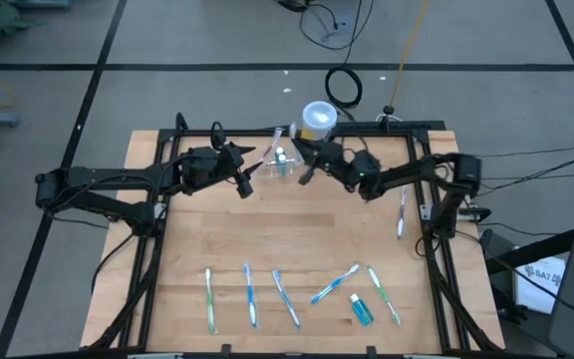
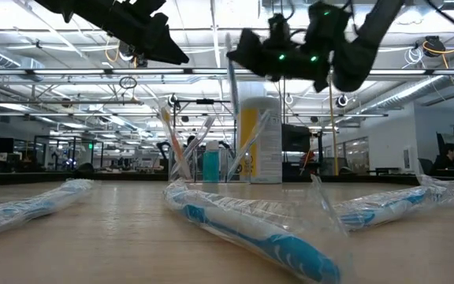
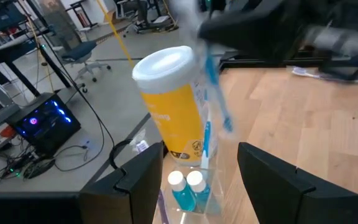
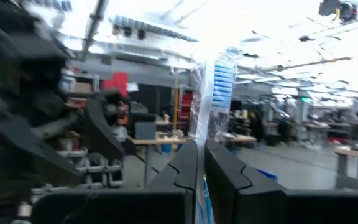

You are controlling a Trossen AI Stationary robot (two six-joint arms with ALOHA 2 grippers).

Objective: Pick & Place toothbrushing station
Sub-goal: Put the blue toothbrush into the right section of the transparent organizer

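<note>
- Clear plastic cup (image 1: pixel 283 163): upper centre of the high view, near the table's (image 1: pixel 297 239) far edge, just beside the yellow container (image 1: pixel 318 120).
- Right gripper (image 1: pixel 305 168): just right of the cup, fingers clamped on a wrapped toothbrush (image 4: pixel 219 93).
- Left gripper (image 1: pixel 244 176): just left of the cup, fingers part open, holding nothing.
- Open room: bare wood mid-table; wrapped toothbrushes (image 1: pixel 250 295) line the near edge.

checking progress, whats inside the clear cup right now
The clear cup holds two small blue tubes with white caps and several wrapped toothbrushes leaning out. Its bottom is hidden.
</note>
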